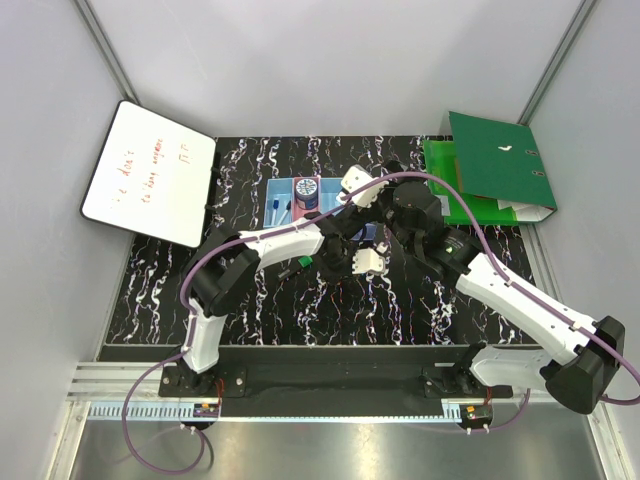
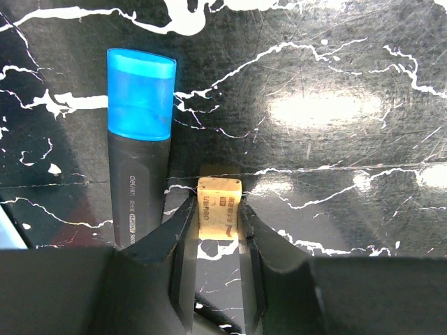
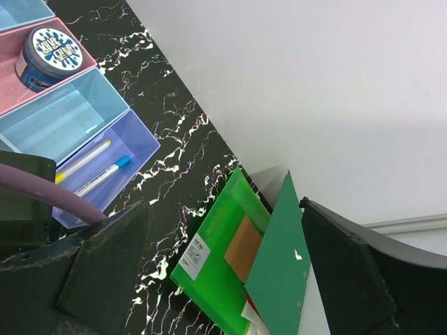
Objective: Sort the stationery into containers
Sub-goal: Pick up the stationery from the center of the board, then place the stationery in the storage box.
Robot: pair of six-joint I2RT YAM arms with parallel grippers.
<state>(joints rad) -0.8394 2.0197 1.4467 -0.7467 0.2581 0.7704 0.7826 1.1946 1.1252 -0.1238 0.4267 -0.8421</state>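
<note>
Our left gripper (image 2: 218,215) pinches a small cream rectangular block (image 2: 219,201) on the black marbled tabletop (image 2: 335,63), just beside a dark highlighter with blue cap (image 2: 138,139); our right gripper (image 3: 220,237) is spread wide.

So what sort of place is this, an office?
Probably a robot test cell, not a real office: plain grey panels wall in a black marbled table, a left arm and right arm are bolted at its near edge, and the whiteboard and green binder look like props.

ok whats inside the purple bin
Two pens lie in the purple bin, one yellow-tipped, one blue-capped. Its near end is covered by the cable.
</note>
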